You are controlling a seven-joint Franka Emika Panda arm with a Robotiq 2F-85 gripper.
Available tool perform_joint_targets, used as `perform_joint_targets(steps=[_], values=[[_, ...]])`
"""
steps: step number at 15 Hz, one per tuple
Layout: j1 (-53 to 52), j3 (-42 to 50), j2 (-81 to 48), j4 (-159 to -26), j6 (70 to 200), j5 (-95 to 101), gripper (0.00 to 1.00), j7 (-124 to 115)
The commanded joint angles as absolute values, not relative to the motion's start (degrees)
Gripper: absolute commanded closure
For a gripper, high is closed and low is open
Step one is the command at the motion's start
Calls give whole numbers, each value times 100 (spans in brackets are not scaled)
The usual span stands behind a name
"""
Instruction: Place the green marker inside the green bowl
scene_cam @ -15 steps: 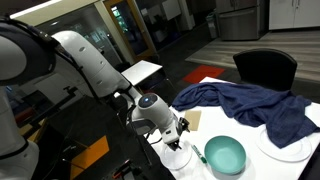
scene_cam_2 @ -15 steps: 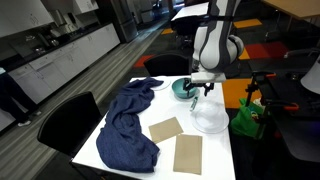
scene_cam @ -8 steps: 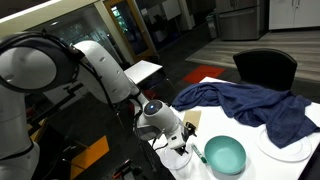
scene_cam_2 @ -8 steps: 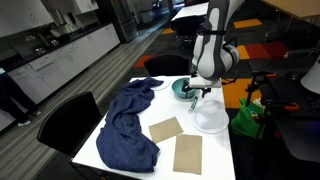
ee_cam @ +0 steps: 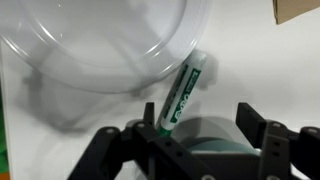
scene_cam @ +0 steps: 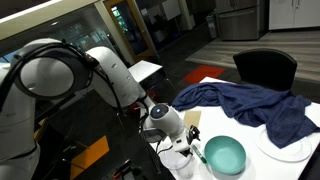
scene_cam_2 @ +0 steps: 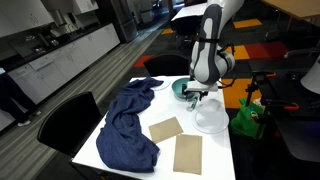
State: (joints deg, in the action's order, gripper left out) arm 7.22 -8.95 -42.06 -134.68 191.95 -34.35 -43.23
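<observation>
The green marker [ee_cam: 181, 93] lies on the white table, seen in the wrist view with its lighter end up against a clear round dish [ee_cam: 100, 45]. In an exterior view the marker [scene_cam: 198, 153] lies between that dish [scene_cam: 177, 161] and the green bowl [scene_cam: 225, 155]. My gripper [ee_cam: 200, 115] is open and low over the marker, with the marker's lower end next to one finger. The green bowl's rim [ee_cam: 212, 136] shows just behind the jaws. In both exterior views the gripper [scene_cam: 183, 141] [scene_cam_2: 196, 96] hangs close to the table beside the bowl [scene_cam_2: 181, 88].
A blue cloth [scene_cam: 250, 105] [scene_cam_2: 130, 125] lies along one side of the table. A white plate [scene_cam: 285, 146] sits past the bowl. Two brown cardboard squares [scene_cam_2: 166, 128] [scene_cam_2: 187, 155] lie near the cloth. A green bag [scene_cam_2: 246, 116] stands off the table edge. A black chair [scene_cam: 265, 68] stands behind the table.
The arm has bent forward and lowered the gripper towards the table and the marker. The jaws have begun to close. The marker and bowl have not moved.
</observation>
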Motion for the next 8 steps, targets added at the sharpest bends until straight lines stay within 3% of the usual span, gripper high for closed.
perform_joint_targets(steps=[1,8], values=[[739,-899,-4420,-13225,19301,-3489,16,-4418],[491,-590,-4706,-12898,19112,-3547,20,-4450]])
